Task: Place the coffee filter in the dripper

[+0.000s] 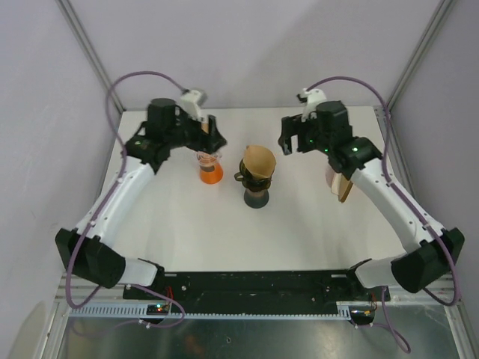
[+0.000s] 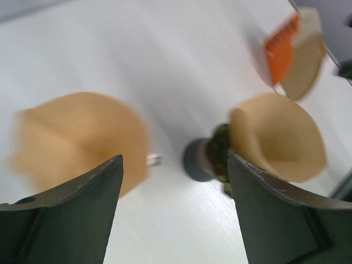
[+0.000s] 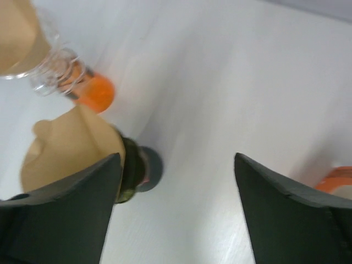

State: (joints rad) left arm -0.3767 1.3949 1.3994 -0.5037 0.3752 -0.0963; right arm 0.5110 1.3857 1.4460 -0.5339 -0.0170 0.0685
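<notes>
A dark dripper [image 1: 257,188] stands mid-table with a brown paper filter [image 1: 258,161] sitting in it. It also shows in the left wrist view [image 2: 204,158] with its filter [image 2: 280,137], and in the right wrist view [image 3: 137,168] with its filter [image 3: 71,146]. A clear dripper with an orange base [image 1: 210,172] stands to its left and holds another brown filter [image 2: 82,143]. My left gripper [image 1: 208,140] hovers above this clear dripper, open and empty [image 2: 175,165]. My right gripper [image 1: 293,142] hovers right of the dark dripper, open and empty [image 3: 176,159].
A pack of spare brown filters with an orange label [image 1: 338,182] lies at the right, under my right arm; it also shows in the left wrist view [image 2: 300,52]. The clear dripper's orange base shows in the right wrist view [image 3: 93,92]. Enclosure walls close the back and sides.
</notes>
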